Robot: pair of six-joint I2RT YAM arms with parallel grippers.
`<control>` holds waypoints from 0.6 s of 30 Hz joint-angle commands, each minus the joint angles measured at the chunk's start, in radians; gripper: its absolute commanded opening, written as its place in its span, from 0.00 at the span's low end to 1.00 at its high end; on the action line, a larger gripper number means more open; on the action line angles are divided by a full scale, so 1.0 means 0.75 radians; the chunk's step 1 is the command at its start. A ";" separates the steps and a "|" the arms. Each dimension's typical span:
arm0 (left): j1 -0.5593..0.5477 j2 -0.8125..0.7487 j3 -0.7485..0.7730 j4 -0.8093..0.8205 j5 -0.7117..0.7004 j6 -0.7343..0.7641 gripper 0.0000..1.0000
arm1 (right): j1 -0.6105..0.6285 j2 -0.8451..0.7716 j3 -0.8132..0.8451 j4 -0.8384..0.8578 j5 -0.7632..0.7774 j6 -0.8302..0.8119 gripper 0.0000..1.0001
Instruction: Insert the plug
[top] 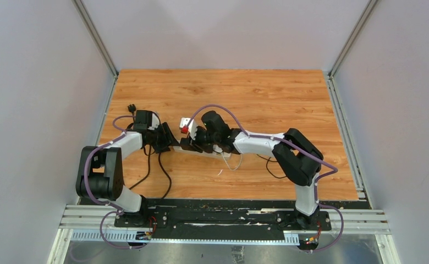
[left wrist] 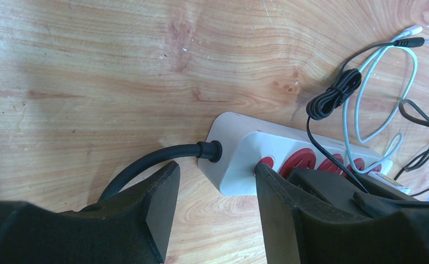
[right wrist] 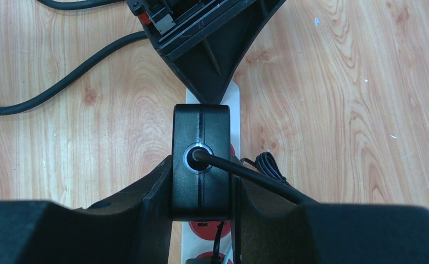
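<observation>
The plug (right wrist: 201, 159) is a black block with a thin black lead running off to the right. My right gripper (right wrist: 201, 170) is shut on its sides and holds it over the white power strip (right wrist: 234, 96), above a red socket (right wrist: 207, 228). In the top view, the right gripper (top: 193, 144) and left gripper (top: 168, 140) meet at the strip's left end (top: 176, 148). My left gripper (left wrist: 215, 203) is open at the cable end of the strip (left wrist: 240, 148). One finger (left wrist: 278, 209) overlaps the first red socket and bare wood shows between the pads.
The strip's thick black cable (left wrist: 157, 158) curves away past the left finger to a black plug (top: 131, 108) at the table's left. A bundled thin black lead (left wrist: 333, 96) and a white cable (left wrist: 366, 99) lie beside the strip. A small white and red part (top: 186, 125) sits on the right gripper.
</observation>
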 commanded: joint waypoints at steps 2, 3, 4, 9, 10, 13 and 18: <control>-0.009 0.011 0.011 -0.045 -0.024 0.028 0.56 | 0.011 0.146 -0.220 -0.140 0.185 0.013 0.00; -0.010 0.005 0.009 -0.045 -0.027 0.027 0.56 | 0.007 0.147 -0.231 -0.133 0.195 0.023 0.00; -0.011 0.001 0.009 -0.047 -0.027 0.026 0.56 | 0.003 0.153 -0.233 -0.134 0.202 0.029 0.00; -0.009 -0.010 0.008 -0.057 -0.031 0.026 0.56 | -0.003 0.183 -0.210 -0.164 0.240 0.035 0.00; -0.011 -0.012 0.007 -0.056 -0.030 0.026 0.56 | -0.002 0.190 -0.204 -0.168 0.242 0.023 0.00; -0.011 -0.026 0.005 -0.058 -0.034 0.026 0.56 | 0.004 0.217 -0.197 -0.170 0.278 0.003 0.00; -0.011 -0.056 -0.001 -0.070 -0.042 0.025 0.56 | 0.001 0.197 -0.265 -0.140 0.295 0.036 0.00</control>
